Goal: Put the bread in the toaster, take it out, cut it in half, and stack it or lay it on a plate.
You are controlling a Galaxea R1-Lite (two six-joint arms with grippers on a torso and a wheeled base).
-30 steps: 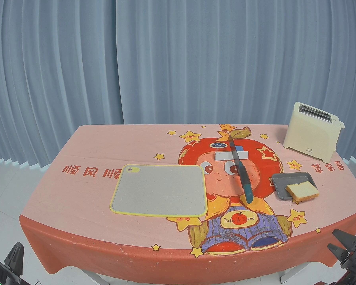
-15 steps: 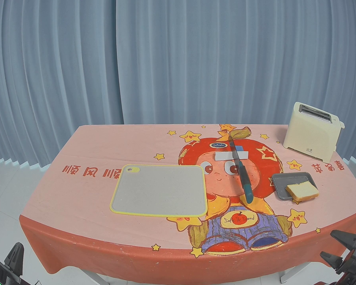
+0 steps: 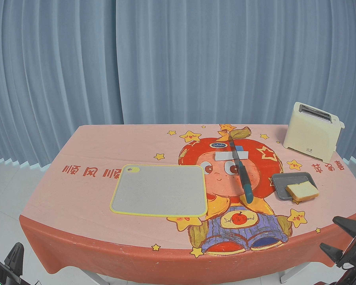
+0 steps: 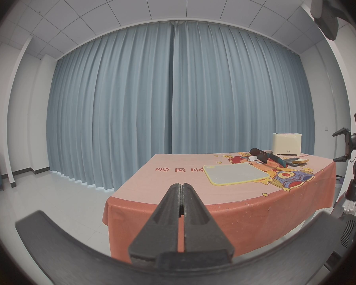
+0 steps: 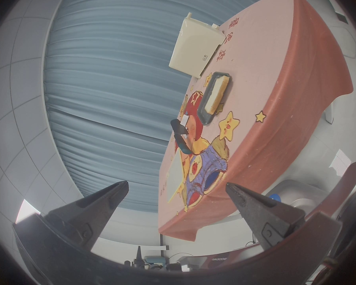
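A slice of bread (image 3: 302, 190) lies on a small grey tray (image 3: 283, 181) at the table's right, and shows as bread (image 5: 216, 95) in the right wrist view. Behind it stands a cream toaster (image 3: 313, 130) with its slots up. A teal-handled knife (image 3: 241, 172) lies mid-table, right of a grey cutting board (image 3: 160, 189) with a yellow rim. My right gripper (image 3: 339, 234) hangs open off the table's front right corner, below the bread. My left gripper (image 4: 180, 214) is shut, low and off the table's front left corner.
The table wears a pink cloth (image 3: 106, 147) with a cartoon print; its front edge curves and the cloth hangs down. Two small white and blue cards (image 3: 231, 155) lie under the knife blade. A blue curtain (image 3: 186, 52) closes the back.
My right gripper has turned and its fingers have spread a little apart, shifting slightly near the table's front right corner. The left arm and everything on the table have stayed still.
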